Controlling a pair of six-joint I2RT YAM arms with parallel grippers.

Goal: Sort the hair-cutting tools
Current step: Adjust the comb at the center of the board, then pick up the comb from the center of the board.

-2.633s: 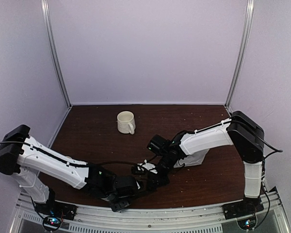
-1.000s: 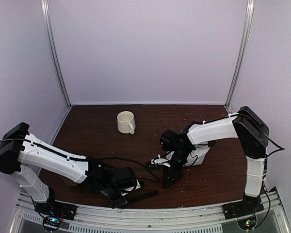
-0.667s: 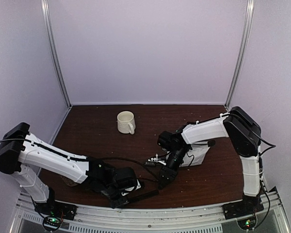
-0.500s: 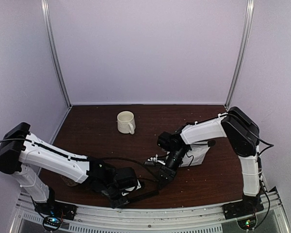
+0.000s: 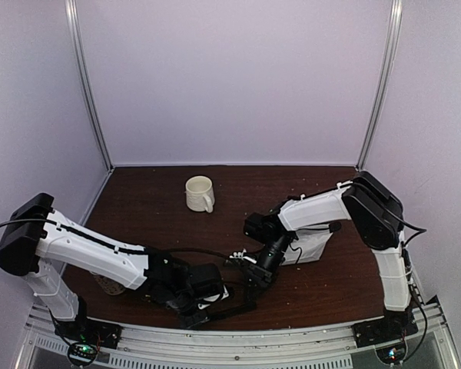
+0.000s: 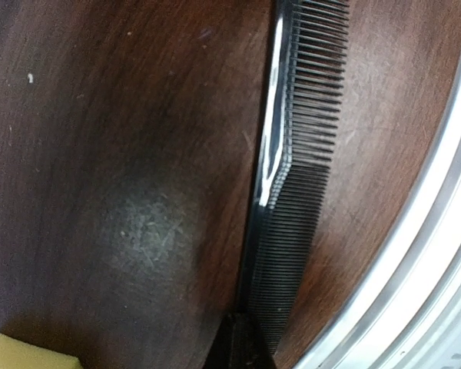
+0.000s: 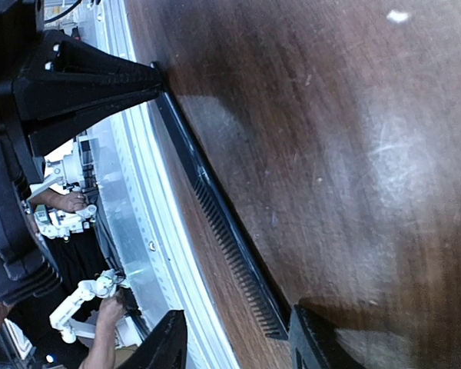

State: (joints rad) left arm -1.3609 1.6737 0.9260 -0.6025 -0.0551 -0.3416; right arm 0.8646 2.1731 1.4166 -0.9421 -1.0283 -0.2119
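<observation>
From above, my left fingers [image 5: 209, 309] sit low at the near edge of the tabletop [image 5: 154, 211], pressed on one end of a slim black comb [image 5: 235, 310]. My right fingers [image 5: 254, 277] hang just beyond its other end, too dark there to tell their state. A mug [image 5: 200, 194] stands well behind, and my right forearm hides part of a white pouch [image 5: 316, 247]. In the left wrist view the comb lies flat beside the metal rail [image 6: 415, 254], its far end cut off. The pinched tip is lost in shadow, and only a corner of yellow sponge [image 6: 8, 355] shows. In the right wrist view my right fingers are spread, the comb's free end between them and close to one, gripped by neither.
</observation>
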